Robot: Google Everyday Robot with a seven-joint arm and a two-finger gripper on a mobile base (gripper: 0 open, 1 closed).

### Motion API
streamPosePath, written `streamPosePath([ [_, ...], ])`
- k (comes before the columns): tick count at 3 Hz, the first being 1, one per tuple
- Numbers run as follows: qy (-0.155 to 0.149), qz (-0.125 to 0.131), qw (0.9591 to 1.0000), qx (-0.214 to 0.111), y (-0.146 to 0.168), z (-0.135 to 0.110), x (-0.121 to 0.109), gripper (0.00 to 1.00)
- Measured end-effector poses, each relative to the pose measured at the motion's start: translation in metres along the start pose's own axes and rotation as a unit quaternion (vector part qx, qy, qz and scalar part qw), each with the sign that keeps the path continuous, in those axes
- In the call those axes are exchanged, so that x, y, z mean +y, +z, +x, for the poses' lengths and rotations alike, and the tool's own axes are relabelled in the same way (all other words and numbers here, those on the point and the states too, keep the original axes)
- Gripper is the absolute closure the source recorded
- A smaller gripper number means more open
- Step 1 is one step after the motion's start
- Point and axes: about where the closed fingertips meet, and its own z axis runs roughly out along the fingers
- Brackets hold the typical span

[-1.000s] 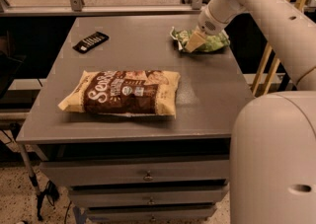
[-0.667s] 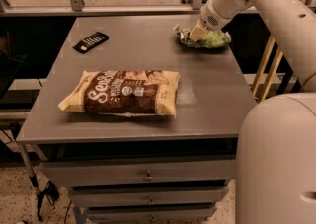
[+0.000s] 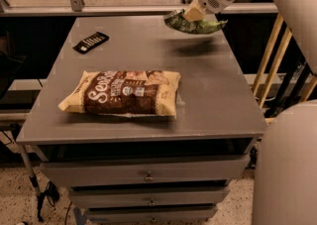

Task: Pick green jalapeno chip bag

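The green jalapeno chip bag (image 3: 195, 25) hangs in the air above the far right part of the grey table (image 3: 213, 95), with its shadow on the tabletop below it. My gripper (image 3: 192, 14) is shut on the bag's top, and the white arm reaches in from the upper right. The bag is clear of the table surface.
A larger brown-and-cream chip bag (image 3: 124, 93) lies flat on the table's front left. A black snack bar lies at the far left. Drawers (image 3: 148, 175) sit below the tabletop. Wooden rails (image 3: 277, 65) stand to the right, and my white base (image 3: 287, 169) fills the lower right.
The green bag lay on the table under my gripper before. Now it is lifted off the surface, held in the gripper.
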Motion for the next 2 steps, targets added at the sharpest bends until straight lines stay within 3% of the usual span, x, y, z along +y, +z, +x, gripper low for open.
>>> streamPosePath([
  [2, -0.044, 0.022, 0.9974, -0.052, -0.038, -0.039, 0.000, 1.00],
])
